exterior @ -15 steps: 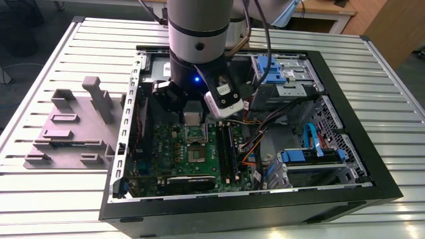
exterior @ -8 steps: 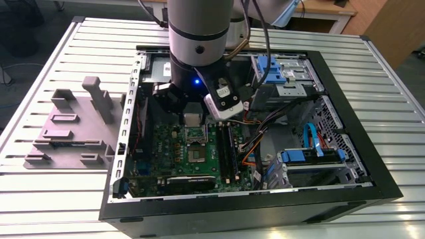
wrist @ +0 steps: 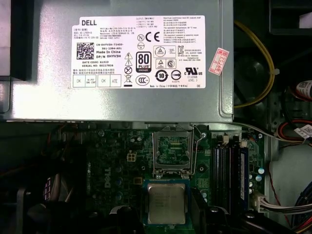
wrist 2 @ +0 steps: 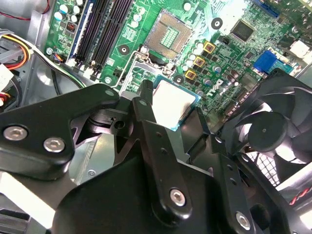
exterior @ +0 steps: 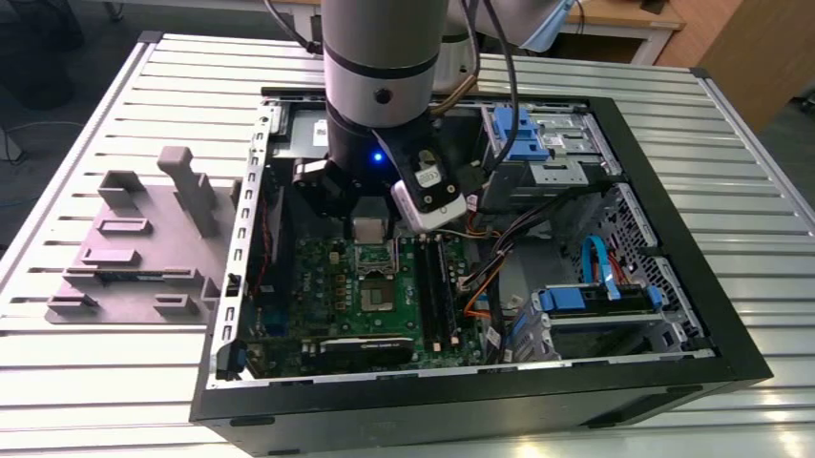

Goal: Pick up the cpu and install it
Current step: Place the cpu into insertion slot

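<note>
Now cpu (wrist: 166, 204) in tool (wrist 2: 171, 108) above motherboard (wrist 2: 229, 58), slatted table (exterior: 114, 391) beneath.

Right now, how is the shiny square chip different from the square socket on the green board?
The cpu has a plain silver top; the socket shows a patterned inside with a metal frame around it. The cpu is held by the gripper, seemingly above the board; the socket sits fixed on the green motherboard and lies empty. Both are square and look close in size.
</note>
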### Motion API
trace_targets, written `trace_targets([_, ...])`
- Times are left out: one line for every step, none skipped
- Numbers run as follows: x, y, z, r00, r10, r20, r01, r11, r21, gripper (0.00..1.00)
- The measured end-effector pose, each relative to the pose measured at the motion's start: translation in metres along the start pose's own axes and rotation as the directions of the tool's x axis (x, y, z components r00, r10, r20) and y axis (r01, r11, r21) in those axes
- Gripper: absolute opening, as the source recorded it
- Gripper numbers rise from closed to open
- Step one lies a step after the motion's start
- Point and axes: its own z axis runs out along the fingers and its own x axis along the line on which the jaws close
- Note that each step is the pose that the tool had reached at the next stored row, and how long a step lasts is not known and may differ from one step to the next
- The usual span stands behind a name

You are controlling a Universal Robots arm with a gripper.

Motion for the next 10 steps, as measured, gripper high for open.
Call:
trace_targets([0.0, 0.0, 0.0003, 1.0, 0.0, 0.0001, 0.0, 1.0, -0.0001, 0.47])
trace_targets([-0.0001, 0.0, 0.0006, 1.0, 0.0, 0.0, 0.0, 1.0, 0.0, 0.47])
trace_targets([-0.0003, -0.0001, 0.0008, 1.0, 0.0, -0.0001, 0.0, 1.0, 0.0002, 0.47])
trace_targets([-0.0005, -0.0001, 0.0012, 1.0, 0.0, -0.0001, 0.0, 1.0, 0.0001, 0.47])
trace_targets([-0.0007, -0.0001, 0.0015, 1.0, 0.0, 0.0, 0.0, 1.0, 0.0001, 0.47])
trace_targets([-0.0009, -0.0001, 0.0019, 1.0, 0.0, -0.0001, 0.0, 1.0, 0.0001, 0.47])
trace_targets([-0.0012, -0.0001, 0.0023, 1.0, 0.0, -0.0001, 0.0, 1.0, 0.0001, 0.47])
trace_targets([-0.0024, -0.0002, 0.0034, 1.0, 0.0, 0.0, 0.0, 1.0, 0.0001, 0.47])
trace_targets([-0.0028, -0.0003, 0.0038, 1.0, 0.0, -0.0001, 0.0, 1.0, 0.0002, 0.47])
trace_targets([-0.0032, -0.0003, 0.0042, 1.0, 0.0, 0.0, 0.0, 1.0, 0.0001, 0.47])
